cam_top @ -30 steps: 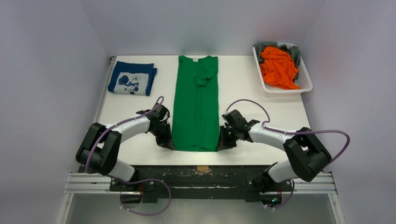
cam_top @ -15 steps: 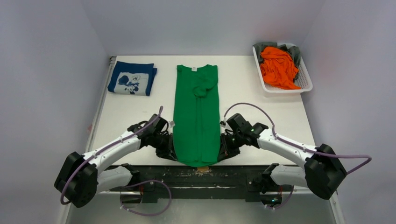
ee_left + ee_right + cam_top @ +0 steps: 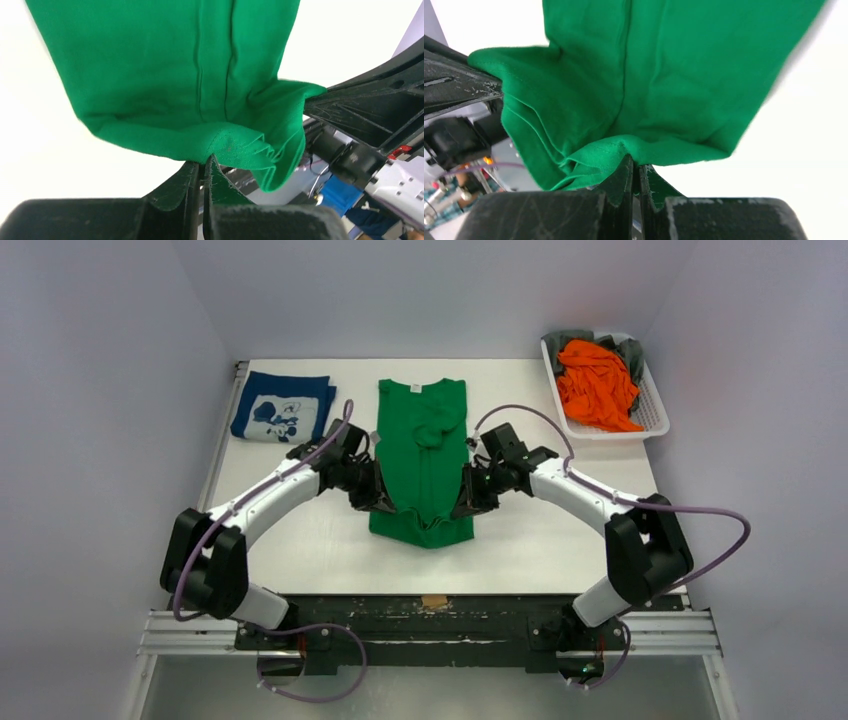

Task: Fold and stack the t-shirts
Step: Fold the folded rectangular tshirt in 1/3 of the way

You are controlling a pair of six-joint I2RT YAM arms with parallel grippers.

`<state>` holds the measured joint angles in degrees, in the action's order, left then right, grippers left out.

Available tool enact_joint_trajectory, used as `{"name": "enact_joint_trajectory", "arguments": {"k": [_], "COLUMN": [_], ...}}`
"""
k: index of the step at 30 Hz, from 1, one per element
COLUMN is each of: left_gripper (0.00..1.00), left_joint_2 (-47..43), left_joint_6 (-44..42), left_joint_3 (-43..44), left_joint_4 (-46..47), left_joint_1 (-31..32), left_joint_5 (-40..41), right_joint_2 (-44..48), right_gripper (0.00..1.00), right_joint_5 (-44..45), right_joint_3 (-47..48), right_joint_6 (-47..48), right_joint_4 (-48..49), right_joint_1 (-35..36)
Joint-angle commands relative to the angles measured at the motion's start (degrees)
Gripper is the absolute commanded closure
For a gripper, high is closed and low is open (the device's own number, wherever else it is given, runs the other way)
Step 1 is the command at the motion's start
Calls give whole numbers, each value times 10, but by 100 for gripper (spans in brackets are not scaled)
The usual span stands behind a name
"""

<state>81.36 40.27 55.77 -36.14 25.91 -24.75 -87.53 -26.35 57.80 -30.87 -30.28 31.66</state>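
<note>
The bright green t-shirt lies lengthwise in the table's middle, its collar at the far end. Its near hem is lifted and carried over the shirt's lower half. My left gripper is shut on the hem's left corner. My right gripper is shut on the hem's right corner. The navy t-shirt with white print lies folded at the far left. The orange t-shirt and a grey one are heaped in a white basket at the far right.
The table's near edge and the black base rail lie below the arms. Purple cables loop above both wrists. Grey walls close in the table on three sides.
Both grippers have lifted the green shirt's near hem from the table's front edge and carried it away from the bases, over the shirt. The arms have stretched out and the shirt is now doubled over.
</note>
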Motion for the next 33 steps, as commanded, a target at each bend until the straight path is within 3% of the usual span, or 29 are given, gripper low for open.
{"name": "enact_joint_trajectory", "arguments": {"k": [1,6,11,30,33], "left_gripper": [100,100,100,100,94], "left_joint_2": [63,125,172,368,396], "left_joint_6": [-2,-7,-16,-70,-75], "left_joint_3": [81,161,211,438,468], "left_joint_4": [20,-24,-27,-79,-82], "left_joint_1": [-29,-64,-83,-111,-116], "left_joint_5": [31,88,94,85,76], "right_joint_2": [-26,-69,-116,-273,-294], "right_gripper": [100,100,100,100,100], "right_joint_5": [16,51,14,25,31], "right_joint_3": [59,104,132,281,302], "right_joint_6": [26,32,11,2,4], "right_joint_4": [36,52,111,149,151], "right_joint_1": [-40,-79,-120,-164,-171]}}
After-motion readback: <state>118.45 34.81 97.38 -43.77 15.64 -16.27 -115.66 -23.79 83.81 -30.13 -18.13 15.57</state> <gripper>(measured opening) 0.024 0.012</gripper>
